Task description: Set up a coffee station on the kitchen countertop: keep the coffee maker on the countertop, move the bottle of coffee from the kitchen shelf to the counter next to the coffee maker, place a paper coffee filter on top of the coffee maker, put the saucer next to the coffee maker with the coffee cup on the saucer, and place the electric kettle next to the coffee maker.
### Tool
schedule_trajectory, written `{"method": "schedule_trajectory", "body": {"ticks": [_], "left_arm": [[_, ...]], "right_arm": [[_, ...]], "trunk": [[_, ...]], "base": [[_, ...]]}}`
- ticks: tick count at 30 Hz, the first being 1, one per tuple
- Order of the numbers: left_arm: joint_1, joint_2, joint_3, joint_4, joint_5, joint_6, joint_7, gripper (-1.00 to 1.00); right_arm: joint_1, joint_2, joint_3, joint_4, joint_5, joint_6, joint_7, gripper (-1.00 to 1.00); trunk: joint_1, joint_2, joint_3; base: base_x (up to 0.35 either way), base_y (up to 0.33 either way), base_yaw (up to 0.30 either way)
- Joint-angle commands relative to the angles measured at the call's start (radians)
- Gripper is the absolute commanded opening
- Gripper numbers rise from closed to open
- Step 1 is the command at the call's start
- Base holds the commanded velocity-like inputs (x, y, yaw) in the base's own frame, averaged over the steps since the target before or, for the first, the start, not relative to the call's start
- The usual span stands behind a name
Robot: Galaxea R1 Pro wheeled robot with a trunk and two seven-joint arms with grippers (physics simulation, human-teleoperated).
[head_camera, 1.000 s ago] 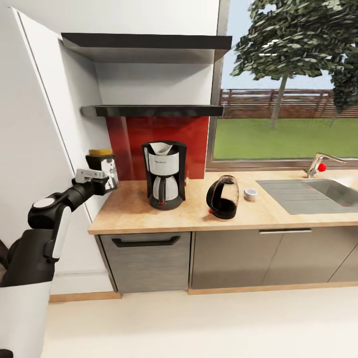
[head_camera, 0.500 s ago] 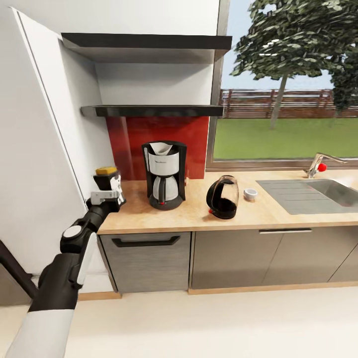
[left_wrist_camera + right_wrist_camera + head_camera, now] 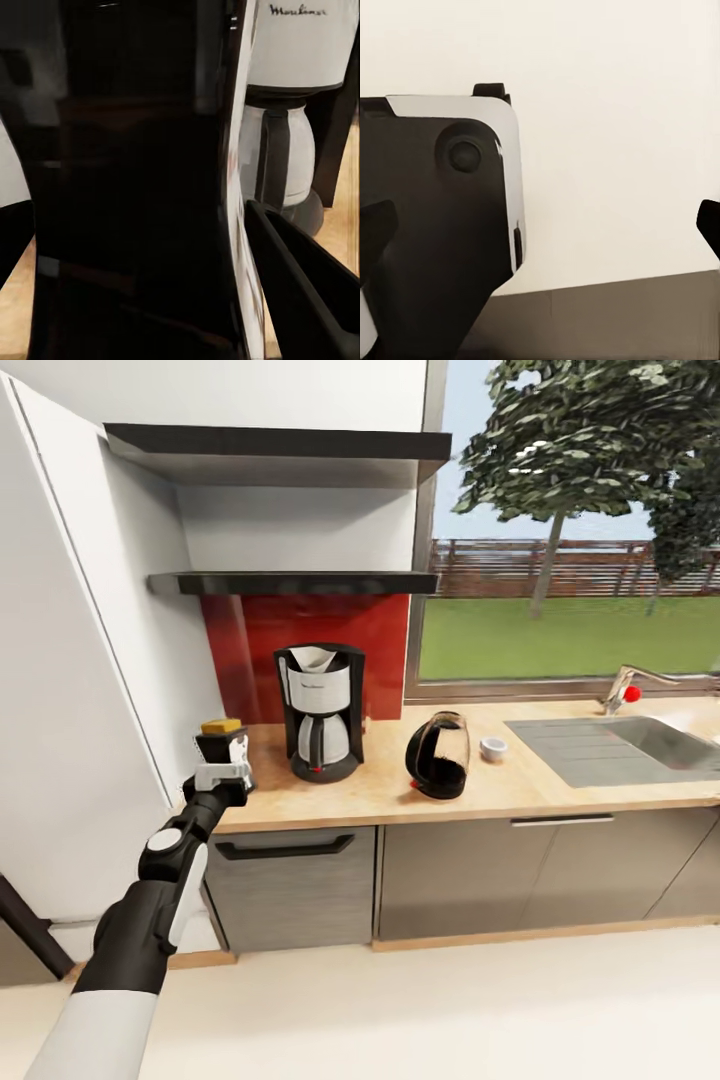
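My left gripper (image 3: 224,752) is clenched on the glossy dark bottle (image 3: 222,741) with its amber lid, over the speckled beige worktop (image 3: 520,780) just left of the boxy black coffee maker (image 3: 320,710); my right gripper's (image 3: 540,232) state I cannot tell.

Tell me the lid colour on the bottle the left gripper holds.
Yellow-amber lid, clearest in the head view.

**Left arm: black and white links**

At the lower left of the head view, the left arm (image 3: 150,920) has glossy black segments with white panels and a round grey-white joint cap. Its wrist ends in a pale grey block. The right wrist view shows a black housing with a white rounded edge and round boss.
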Motion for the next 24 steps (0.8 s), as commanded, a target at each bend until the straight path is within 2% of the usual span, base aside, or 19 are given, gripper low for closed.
{"method": "schedule_trajectory", "body": {"ticks": [1,9,14,18,24], "left_arm": [[-0.001,0.001,0.001,-0.001,-0.003,0.006,-0.003,-1.0],[0.001,0.007,-0.002,0.019,-0.009,0.006,0.002,-1.0],[0.0,0.006,-0.005,0.063,-0.017,0.0,0.002,-1.0],[0.0,0.005,-0.004,0.106,-0.035,-0.05,0.002,-1.0],[0.0,0.005,-0.003,0.131,-0.042,-0.09,0.002,-1.0]], "right_arm": [[-0.001,-0.002,0.008,0.0,-0.01,0.005,0.003,1.0],[0.0,-0.023,0.011,0.004,-0.006,0.007,0.007,1.0],[-0.001,-0.027,0.013,0.005,-0.003,0.008,0.004,1.0],[-0.001,-0.024,0.018,0.004,-0.001,0.008,0.002,1.0],[-0.001,-0.02,0.097,0.003,0.015,0.008,0.002,1.0]], "trunk": [[0.001,-0.002,-0.002],[0.001,-0.002,-0.002],[0.001,-0.002,-0.002],[0.001,-0.002,-0.002],[0.001,-0.002,-0.002]], "base": [[0.0,0.0,-0.269],[0.0,0.0,-0.283],[0.0,0.0,-0.084],[0.078,0.0,-0.014],[0.259,0.0,-0.002]]}}
